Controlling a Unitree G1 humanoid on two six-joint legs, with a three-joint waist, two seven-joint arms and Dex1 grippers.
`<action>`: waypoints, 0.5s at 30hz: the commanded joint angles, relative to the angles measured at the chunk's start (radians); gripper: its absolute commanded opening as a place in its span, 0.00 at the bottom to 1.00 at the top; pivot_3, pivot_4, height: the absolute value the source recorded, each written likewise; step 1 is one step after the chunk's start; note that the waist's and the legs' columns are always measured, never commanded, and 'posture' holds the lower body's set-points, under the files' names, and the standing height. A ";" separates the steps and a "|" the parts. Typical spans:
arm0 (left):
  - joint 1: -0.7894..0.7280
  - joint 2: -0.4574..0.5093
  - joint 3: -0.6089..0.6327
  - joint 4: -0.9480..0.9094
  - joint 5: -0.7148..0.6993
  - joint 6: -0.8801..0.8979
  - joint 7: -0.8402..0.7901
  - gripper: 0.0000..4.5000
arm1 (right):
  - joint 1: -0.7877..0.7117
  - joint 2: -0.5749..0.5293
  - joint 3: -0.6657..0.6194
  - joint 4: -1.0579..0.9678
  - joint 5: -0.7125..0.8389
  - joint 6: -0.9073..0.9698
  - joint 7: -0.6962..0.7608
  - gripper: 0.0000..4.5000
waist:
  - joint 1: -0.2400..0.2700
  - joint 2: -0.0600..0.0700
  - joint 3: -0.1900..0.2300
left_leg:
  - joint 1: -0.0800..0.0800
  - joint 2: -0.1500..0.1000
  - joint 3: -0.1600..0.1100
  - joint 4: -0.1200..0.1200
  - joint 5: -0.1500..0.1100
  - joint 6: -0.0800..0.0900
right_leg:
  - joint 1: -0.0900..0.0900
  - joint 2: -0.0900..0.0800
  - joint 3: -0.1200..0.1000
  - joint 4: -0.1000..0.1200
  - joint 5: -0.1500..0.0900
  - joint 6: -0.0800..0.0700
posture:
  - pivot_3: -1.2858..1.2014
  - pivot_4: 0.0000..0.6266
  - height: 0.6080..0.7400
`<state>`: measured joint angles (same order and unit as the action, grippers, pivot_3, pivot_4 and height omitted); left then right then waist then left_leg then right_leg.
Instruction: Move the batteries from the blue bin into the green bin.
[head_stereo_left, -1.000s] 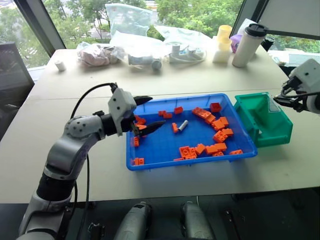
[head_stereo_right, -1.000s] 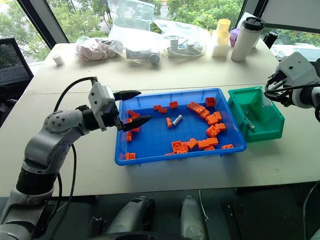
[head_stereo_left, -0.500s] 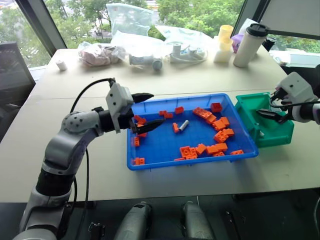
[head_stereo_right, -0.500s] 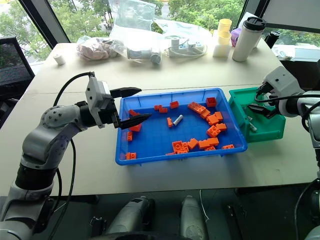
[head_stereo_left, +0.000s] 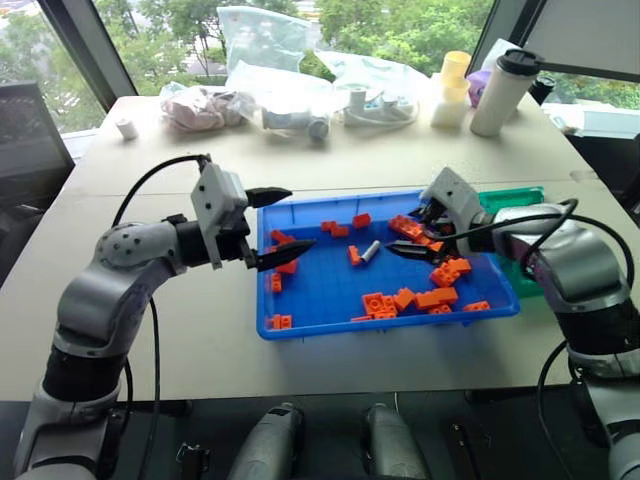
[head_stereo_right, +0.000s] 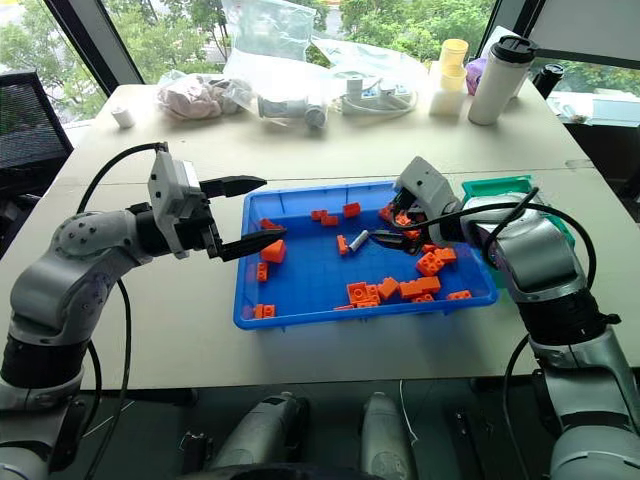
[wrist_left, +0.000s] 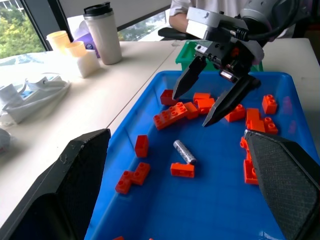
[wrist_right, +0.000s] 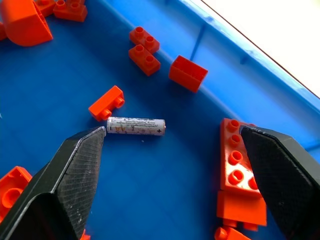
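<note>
The step in hand is the reach for the one battery (wrist_right: 135, 125) left in the blue bin (head_stereo_left: 300, 325). The right gripper (head_stereo_right: 392, 228) hangs over the bin's middle with its fingers spread wide and nothing between them, pointing down and leftward at the battery. That silver cylinder lies flat on the blue floor, just beside a small orange brick (wrist_right: 106, 103) at one end and apart from the other bricks. The green bin (head_stereo_right: 490, 186) stands against the blue bin's right end, mostly hidden behind the right arm.

The next move, as I judge it, calls for lowering the open fingers so that they straddle the battery across its length, then closing without catching the neighbouring brick (it sits close enough to be pinched along with it).

The left gripper (head_stereo_left: 280, 218) hovers at the blue bin's left rim, fingers apart and empty, level with the table.

Compared with a second ago, the right arm has swung from beside the green bin to over the blue bin and tilted downward. The left gripper sits much where it was. The battery has not shifted.
</note>
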<state>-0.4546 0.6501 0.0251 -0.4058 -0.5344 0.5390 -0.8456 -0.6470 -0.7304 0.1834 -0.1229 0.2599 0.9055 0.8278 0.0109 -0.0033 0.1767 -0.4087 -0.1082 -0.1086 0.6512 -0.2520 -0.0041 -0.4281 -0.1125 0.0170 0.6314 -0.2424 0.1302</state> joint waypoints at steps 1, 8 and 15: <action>0.003 0.015 0.034 -0.040 -0.016 0.001 0.007 1.00 | 0.005 0.030 0.018 0.016 -0.018 -0.009 -0.023 0.99 | -0.001 0.000 0.000 | 0.000 0.000 0.000 0.000 0.000 0.000 | 0.000 0.000 0.000 0.000 0.000 0.000 | 0.52 0.24 1.00; 0.012 0.029 0.038 -0.053 -0.018 0.009 0.023 1.00 | 0.009 0.142 0.073 0.088 -0.066 -0.031 -0.093 0.99 | -0.006 0.000 0.000 | 0.000 0.001 0.000 -0.001 0.000 0.000 | -0.001 0.001 0.000 0.001 0.000 0.000 | 0.52 0.24 1.00; 0.013 0.031 0.034 -0.059 -0.012 0.010 0.034 1.00 | 0.006 0.177 0.095 0.103 -0.111 -0.053 -0.126 0.99 | -0.005 0.000 0.000 | 0.000 0.000 0.000 -0.001 0.000 -0.001 | -0.001 0.001 0.000 0.001 0.000 0.000 | 0.52 0.24 1.00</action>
<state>-0.4374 0.6719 0.0278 -0.4342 -0.5429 0.5589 -0.8209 -0.6291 -0.5602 0.2715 -0.0143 0.1646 0.8667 0.7089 0.0058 -0.0034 0.1766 -0.4086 -0.1078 -0.1086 0.6504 -0.2517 -0.0047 -0.4288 -0.1117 0.0171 0.6320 -0.2424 0.1302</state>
